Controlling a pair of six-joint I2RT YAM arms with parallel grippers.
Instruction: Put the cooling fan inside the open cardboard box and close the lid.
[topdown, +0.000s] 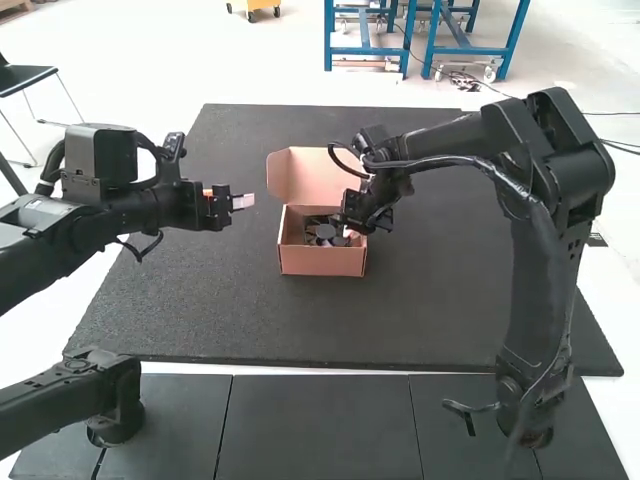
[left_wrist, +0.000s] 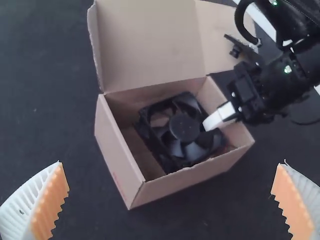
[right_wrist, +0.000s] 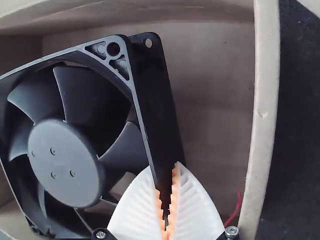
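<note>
The open cardboard box (topdown: 322, 252) stands mid-mat with its lid (topdown: 305, 175) raised at the back. The black cooling fan (left_wrist: 179, 131) sits tilted inside the box (left_wrist: 130, 165). My right gripper (topdown: 352, 228) reaches into the box from the right and is shut on the fan's frame edge (right_wrist: 155, 130), the white ribbed fingers (right_wrist: 192, 205) pinching it. My left gripper (topdown: 240, 200) hovers open to the left of the box, its orange pads (left_wrist: 50, 200) wide apart.
The box rests on a black rubber mat (topdown: 200, 300) with bare mat all around it. Darker panels (topdown: 320, 425) line the near edge. A thin red wire (right_wrist: 235, 207) shows by the box's inner wall.
</note>
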